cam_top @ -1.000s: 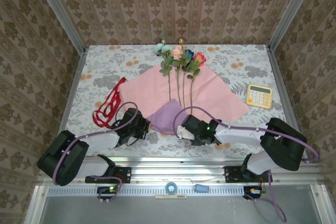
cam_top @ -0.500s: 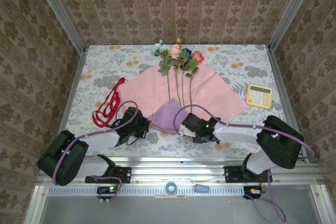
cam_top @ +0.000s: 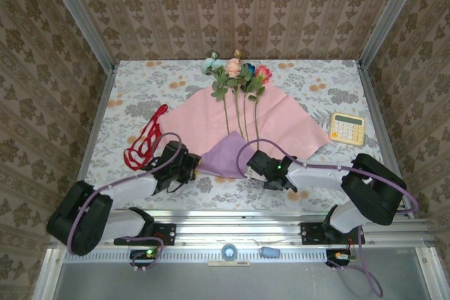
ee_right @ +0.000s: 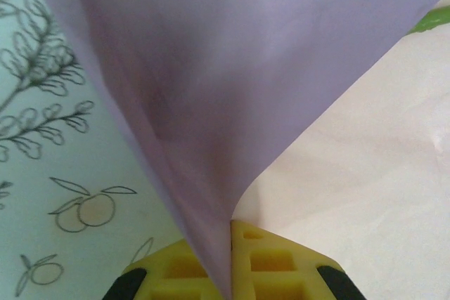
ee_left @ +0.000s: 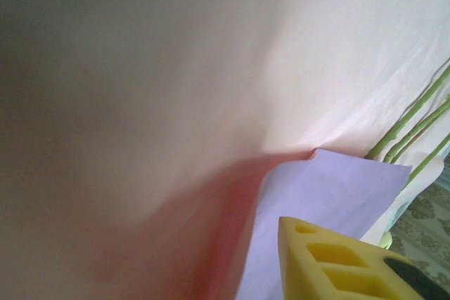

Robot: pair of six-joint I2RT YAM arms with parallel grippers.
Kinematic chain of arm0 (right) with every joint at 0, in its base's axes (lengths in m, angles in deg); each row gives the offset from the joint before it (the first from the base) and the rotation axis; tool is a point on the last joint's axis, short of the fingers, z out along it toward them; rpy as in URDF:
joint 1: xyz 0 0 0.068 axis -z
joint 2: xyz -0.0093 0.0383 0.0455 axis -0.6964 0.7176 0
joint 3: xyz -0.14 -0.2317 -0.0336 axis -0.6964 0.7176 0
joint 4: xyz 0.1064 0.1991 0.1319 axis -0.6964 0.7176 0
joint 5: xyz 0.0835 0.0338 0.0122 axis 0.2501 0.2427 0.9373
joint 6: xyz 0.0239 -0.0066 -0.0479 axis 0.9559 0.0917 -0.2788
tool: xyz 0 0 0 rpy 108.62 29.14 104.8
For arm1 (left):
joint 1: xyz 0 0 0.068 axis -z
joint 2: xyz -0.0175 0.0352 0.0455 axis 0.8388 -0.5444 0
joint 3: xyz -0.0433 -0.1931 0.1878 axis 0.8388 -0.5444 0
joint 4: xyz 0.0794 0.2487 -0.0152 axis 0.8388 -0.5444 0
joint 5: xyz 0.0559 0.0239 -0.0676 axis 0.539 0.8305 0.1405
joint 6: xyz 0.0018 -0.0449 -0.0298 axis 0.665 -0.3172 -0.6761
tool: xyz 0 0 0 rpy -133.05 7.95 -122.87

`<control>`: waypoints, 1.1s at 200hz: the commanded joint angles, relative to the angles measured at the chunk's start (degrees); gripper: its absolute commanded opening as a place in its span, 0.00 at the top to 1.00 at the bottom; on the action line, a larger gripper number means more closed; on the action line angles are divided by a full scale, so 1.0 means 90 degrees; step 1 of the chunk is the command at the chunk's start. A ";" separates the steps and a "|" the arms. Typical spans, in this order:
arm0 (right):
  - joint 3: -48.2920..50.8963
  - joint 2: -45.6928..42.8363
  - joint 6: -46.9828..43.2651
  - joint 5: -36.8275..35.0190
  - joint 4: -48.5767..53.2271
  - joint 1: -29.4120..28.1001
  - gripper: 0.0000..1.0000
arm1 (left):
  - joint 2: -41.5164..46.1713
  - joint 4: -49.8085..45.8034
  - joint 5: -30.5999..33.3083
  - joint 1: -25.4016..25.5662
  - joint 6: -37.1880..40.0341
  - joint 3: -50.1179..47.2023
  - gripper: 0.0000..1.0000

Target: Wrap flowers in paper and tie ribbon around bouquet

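Right gripper (ee_right: 230, 235) clamped on folded paper (ee_right: 232, 61), lilac face up; printed tablecloth (ee_right: 63, 173) left.

flowers (cam_top: 239, 75): 1 bunch — I count at least four heads
paper (cam_top: 281, 121): 1 sheet
ribbon (cam_top: 144, 138): 1
calculator (cam_top: 347, 128): 1 — logged

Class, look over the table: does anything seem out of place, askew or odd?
A yellow calculator sits near the right edge, unrelated to the task. The paper lies pink side up, but its near corner is folded over, lilac showing, pinched in the right end effector.
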 commanded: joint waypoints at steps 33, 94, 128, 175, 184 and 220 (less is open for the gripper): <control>0.0006 -0.0020 0.0150 -0.0198 0.0096 0.0196 1.00 | 0.0758 -0.0911 0.0018 -0.0684 0.1000 -0.0297 0.87; -0.0293 -0.0775 0.0873 0.0024 0.0413 0.0265 0.47 | 0.0801 -0.1073 0.0012 -0.0662 0.1511 -0.0046 1.00; -0.0767 -0.2087 0.1804 0.1209 0.0882 0.0401 0.37 | 0.0931 -0.1226 0.0097 -0.0539 0.1517 -0.0009 1.00; -0.1314 -0.1938 0.4730 0.3006 0.0276 0.0392 0.55 | 0.0945 -0.1510 0.0441 -0.0184 0.1594 0.0223 1.00; -0.1433 -0.1577 0.5493 0.3208 0.0126 0.0391 0.61 | 0.0954 -0.1592 0.0521 -0.0107 0.1605 0.0270 1.00; -0.2356 0.0514 0.7262 0.4193 0.0349 0.0378 0.88 | 0.1114 -0.2077 0.0960 0.0245 0.1726 0.0501 1.00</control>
